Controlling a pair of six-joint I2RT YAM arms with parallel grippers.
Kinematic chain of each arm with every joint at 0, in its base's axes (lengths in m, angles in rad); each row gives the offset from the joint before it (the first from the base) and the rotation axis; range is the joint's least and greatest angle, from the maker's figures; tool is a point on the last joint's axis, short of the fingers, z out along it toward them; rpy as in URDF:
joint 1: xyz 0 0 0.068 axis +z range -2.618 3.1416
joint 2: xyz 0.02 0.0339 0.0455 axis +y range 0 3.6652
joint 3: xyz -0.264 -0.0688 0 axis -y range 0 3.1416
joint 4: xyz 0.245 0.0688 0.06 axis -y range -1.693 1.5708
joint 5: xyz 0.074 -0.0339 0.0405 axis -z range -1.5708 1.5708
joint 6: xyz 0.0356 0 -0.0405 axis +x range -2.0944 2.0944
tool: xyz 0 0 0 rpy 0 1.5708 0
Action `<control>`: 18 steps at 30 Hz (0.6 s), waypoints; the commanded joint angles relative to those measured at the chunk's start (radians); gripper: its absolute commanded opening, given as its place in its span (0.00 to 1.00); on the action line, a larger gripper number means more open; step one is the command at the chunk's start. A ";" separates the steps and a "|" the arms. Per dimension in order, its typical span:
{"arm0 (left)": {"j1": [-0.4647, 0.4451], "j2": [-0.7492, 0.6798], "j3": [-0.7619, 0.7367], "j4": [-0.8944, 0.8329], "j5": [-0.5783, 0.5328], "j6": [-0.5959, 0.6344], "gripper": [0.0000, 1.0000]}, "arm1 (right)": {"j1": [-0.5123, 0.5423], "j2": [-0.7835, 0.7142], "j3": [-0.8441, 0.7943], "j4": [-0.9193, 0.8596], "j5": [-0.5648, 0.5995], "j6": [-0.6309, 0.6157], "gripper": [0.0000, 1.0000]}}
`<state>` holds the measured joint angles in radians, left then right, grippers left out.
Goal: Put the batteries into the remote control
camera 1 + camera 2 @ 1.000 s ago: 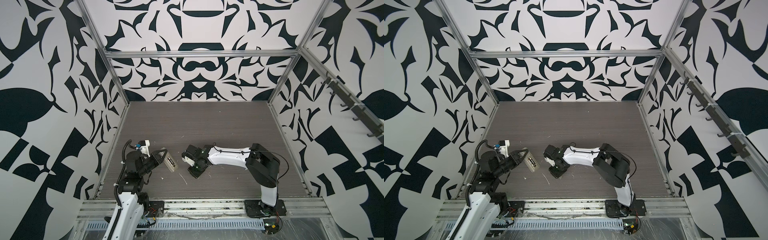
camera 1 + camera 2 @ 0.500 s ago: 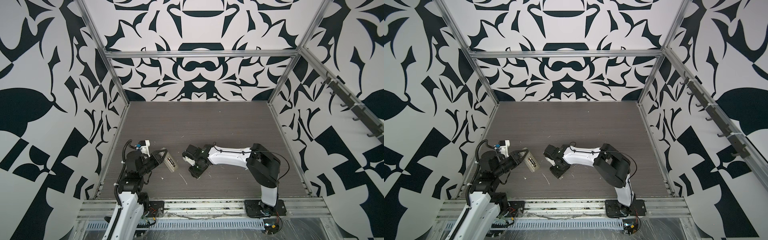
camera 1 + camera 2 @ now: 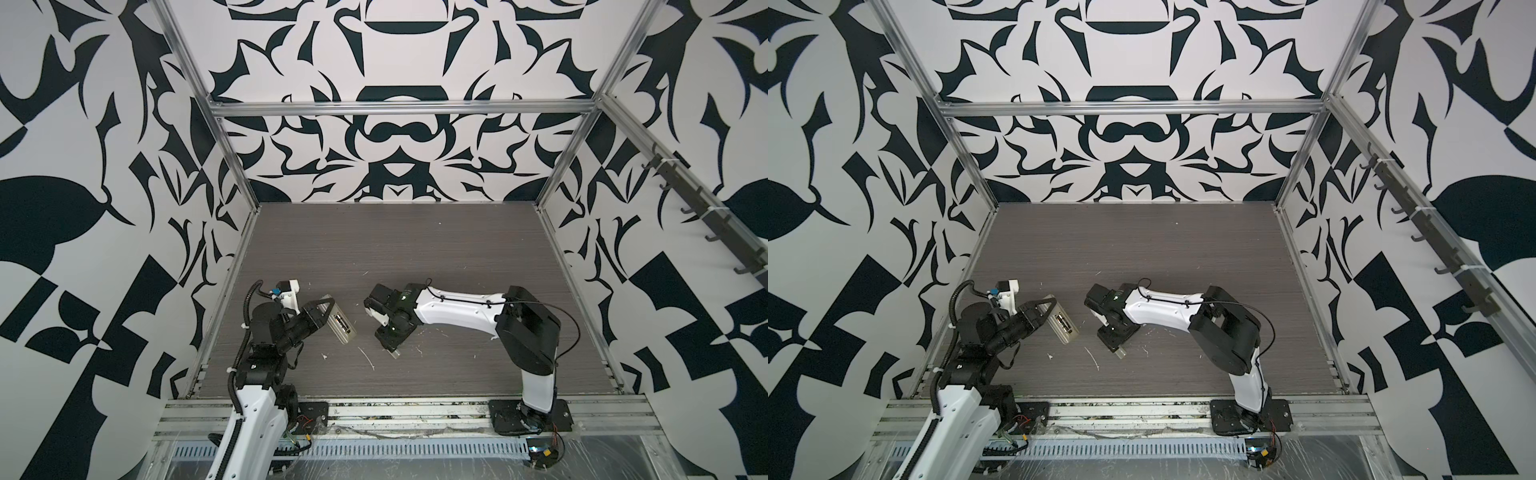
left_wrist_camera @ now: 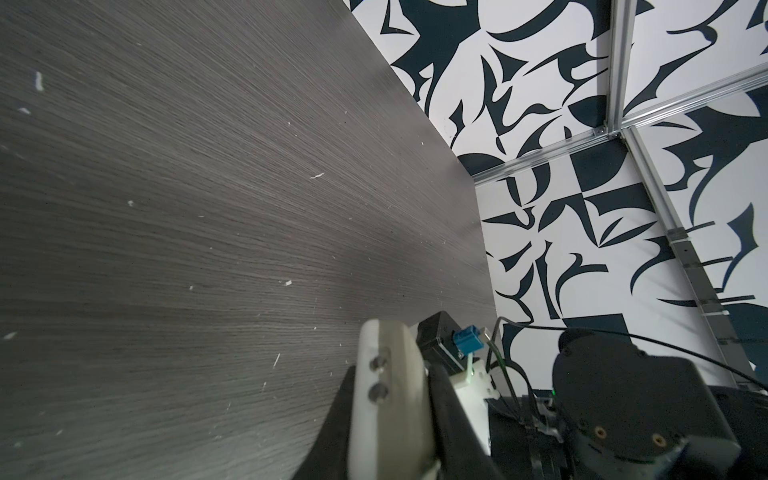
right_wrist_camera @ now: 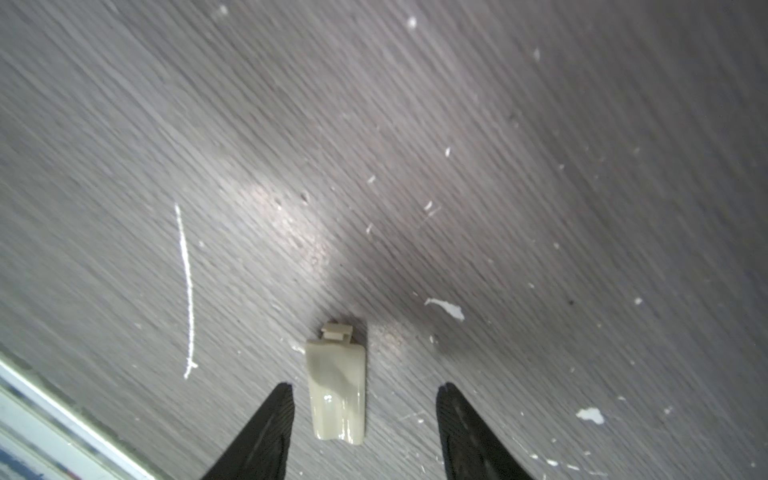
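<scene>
In left gripper (image 3: 326, 313), clamped between narrow fingers: remote control (image 3: 349, 333), tilted above table (image 3: 415, 249), batteries (image 3: 342, 322) apparently in recess. At right gripper (image 5: 365, 388), fingers parted astride loose cover (image 5: 336, 386), not touching. Risks: cover skidding under off-centre pinch; batteries spilling from tilted recess.

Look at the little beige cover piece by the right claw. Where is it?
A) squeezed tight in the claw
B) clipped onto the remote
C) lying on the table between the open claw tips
C: in the right wrist view the cover piece lies flat on the table, and the right claw is open, with a gap between the piece and each tip.
</scene>
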<state>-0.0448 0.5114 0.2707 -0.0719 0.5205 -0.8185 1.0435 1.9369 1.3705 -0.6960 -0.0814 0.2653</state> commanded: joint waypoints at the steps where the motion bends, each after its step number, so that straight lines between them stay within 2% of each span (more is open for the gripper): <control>1: 0.004 -0.014 0.007 0.022 0.022 0.001 0.00 | 0.010 0.018 0.046 -0.030 0.012 0.021 0.59; 18: 0.005 -0.044 -0.002 0.020 0.009 -0.001 0.00 | 0.039 0.050 0.086 -0.044 0.061 0.049 0.53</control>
<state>-0.0448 0.4786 0.2707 -0.0719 0.5201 -0.8188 1.0744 1.9949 1.4189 -0.7155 -0.0456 0.2970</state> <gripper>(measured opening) 0.248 0.536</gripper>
